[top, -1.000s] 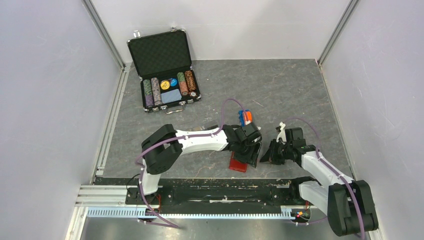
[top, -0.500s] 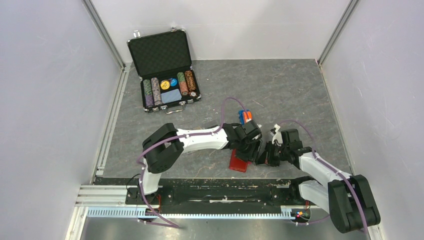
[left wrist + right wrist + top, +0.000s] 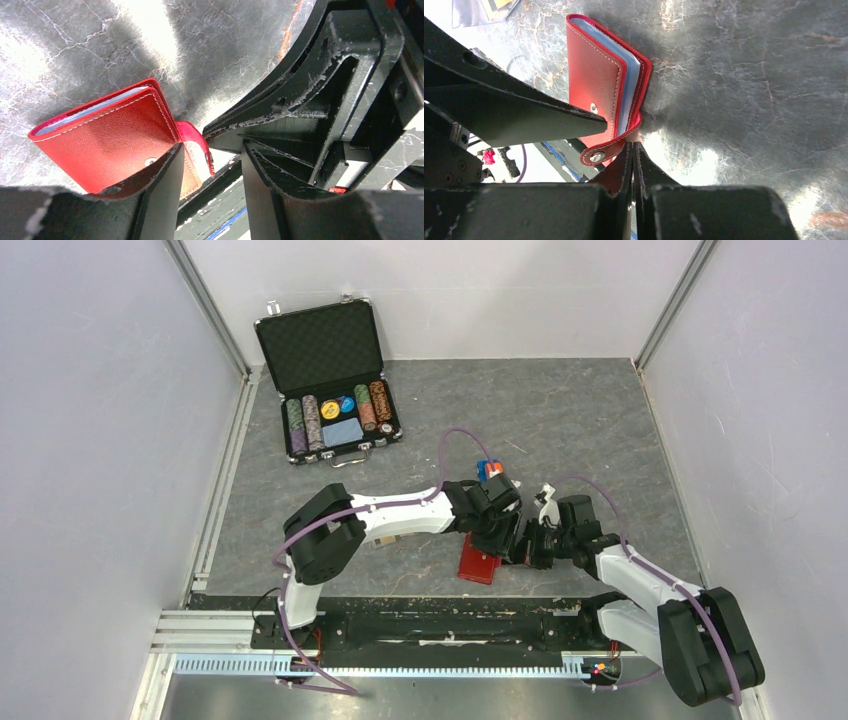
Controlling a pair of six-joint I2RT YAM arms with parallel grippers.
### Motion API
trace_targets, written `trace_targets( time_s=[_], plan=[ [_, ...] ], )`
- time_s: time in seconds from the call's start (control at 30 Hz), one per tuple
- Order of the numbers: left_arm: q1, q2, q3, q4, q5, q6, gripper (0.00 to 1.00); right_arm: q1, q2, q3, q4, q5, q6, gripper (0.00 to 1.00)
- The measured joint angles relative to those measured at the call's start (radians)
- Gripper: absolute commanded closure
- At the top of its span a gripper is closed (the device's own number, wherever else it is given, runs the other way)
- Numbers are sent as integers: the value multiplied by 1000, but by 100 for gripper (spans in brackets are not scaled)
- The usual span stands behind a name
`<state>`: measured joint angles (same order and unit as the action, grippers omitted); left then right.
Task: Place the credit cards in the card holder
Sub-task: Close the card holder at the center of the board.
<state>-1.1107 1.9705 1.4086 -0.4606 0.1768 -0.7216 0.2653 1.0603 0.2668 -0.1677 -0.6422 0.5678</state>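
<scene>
A small red wallet (image 3: 476, 565) (image 3: 110, 140) (image 3: 596, 75) lies on the grey table between my two grippers, its snap tab (image 3: 599, 154) undone and sticking out. My left gripper (image 3: 506, 540) (image 3: 211, 145) is open, one finger (image 3: 549, 115) resting on the wallet's face beside the snap stud. My right gripper (image 3: 522, 553) (image 3: 633, 144) is shut, its tips pinching the tab at its base. In the right wrist view's top-left corner, beyond the wallet, shows a clear-walled piece (image 3: 471, 12) with an orange-gold face (image 3: 499, 4) in it, apparently a plastic sleeve with a credit card.
An open black briefcase (image 3: 318, 345) with rows of poker chips (image 3: 335, 412) and a pale blue card (image 3: 343, 431) stands at the back left. An orange-and-blue item (image 3: 488, 470) sits just behind my left wrist. A black rail (image 3: 420, 615) runs along the table's near edge.
My right gripper has moved left up to the wallet and shut at its tab. My left gripper has shifted slightly and its jaws have narrowed a little.
</scene>
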Motion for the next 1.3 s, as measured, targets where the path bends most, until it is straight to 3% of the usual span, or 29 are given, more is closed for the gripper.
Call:
trace_targets(
  time_s=[0.3,0.43,0.57,0.67,0.77,1.03,1.3],
  plan=[
    [5,0,0,-2,-18,-2,81,6,-6,-2,42,-5,16,100],
    [5,-1,0,-14,-39,-2,78,8,-6,-2,50,-11,16,100],
    [5,-8,-1,-34,-63,-2,60,13,-6,-2,62,-16,18,100],
    [6,-13,-1,-55,-79,0,52,18,-5,-2,70,-18,22,100],
    [7,-17,-2,-80,-93,0,54,31,2,-2,81,-18,31,100],
    [7,-40,-3,-103,-96,2,69,73,17,-3,139,-16,64,100],
    [7,-53,-21,-94,-93,4,71,80,24,-3,159,-19,72,100]
  ],
)
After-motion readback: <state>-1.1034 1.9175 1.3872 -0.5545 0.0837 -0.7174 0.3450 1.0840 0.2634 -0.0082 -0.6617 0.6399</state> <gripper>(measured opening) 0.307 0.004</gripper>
